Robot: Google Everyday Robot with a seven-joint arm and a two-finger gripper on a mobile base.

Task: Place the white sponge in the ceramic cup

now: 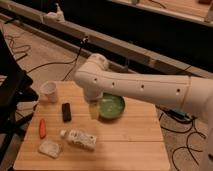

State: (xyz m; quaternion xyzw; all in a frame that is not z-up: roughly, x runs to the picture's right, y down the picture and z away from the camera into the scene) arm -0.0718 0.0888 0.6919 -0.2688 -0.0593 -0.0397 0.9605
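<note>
From just left of the green bowl, the hand, whose state cannot be told, may knock the bottle lying between bowl and white sponge.

My tool hangs over the worktop just left of the green bowl | ceramic cup well left of bowl, farther back | white sponge well left of bowl, nearer front edge | white bottle front-left of bowl | black block left of bowl, beyond my tool
</note>
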